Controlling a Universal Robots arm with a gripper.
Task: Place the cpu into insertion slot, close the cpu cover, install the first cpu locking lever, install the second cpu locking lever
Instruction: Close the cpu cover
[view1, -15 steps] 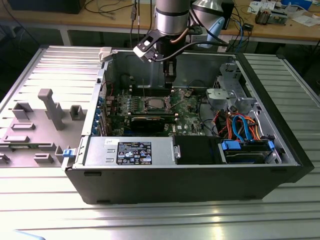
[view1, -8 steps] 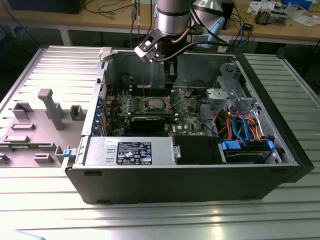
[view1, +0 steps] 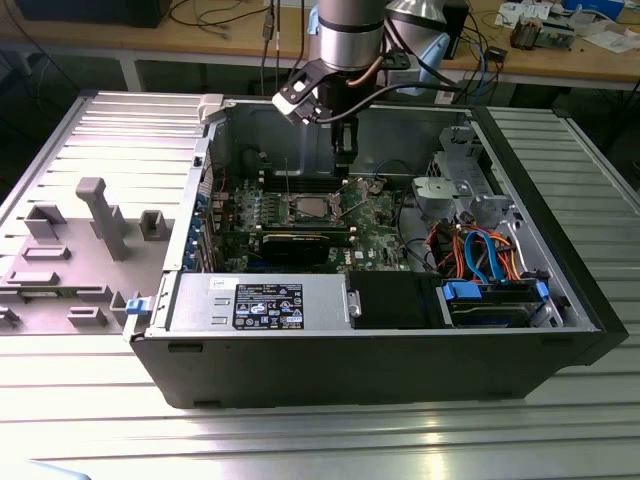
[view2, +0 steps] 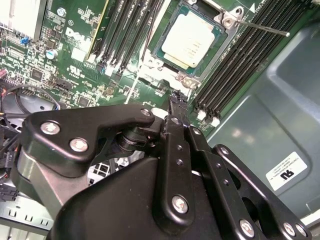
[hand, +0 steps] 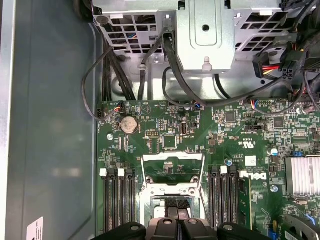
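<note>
Cpu seated, jaws together and empty.
You see the cpu (view2: 190, 42) lying in the insertion slot (view2: 223, 20); your gripper (view2: 173, 100) hovers just beside it, and the cpu cover (hand: 170, 190) stands open.

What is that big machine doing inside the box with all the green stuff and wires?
It is a robot arm reaching down into an open computer case lying on a metal table. One picture is taken from outside; the other two come from cameras riding on the arm's wrist, looking past its black gripper. The green stuff is the computer's main board. The shiny square is the cpu, sitting in its insertion slot. The gripper hangs close beside it.
</note>
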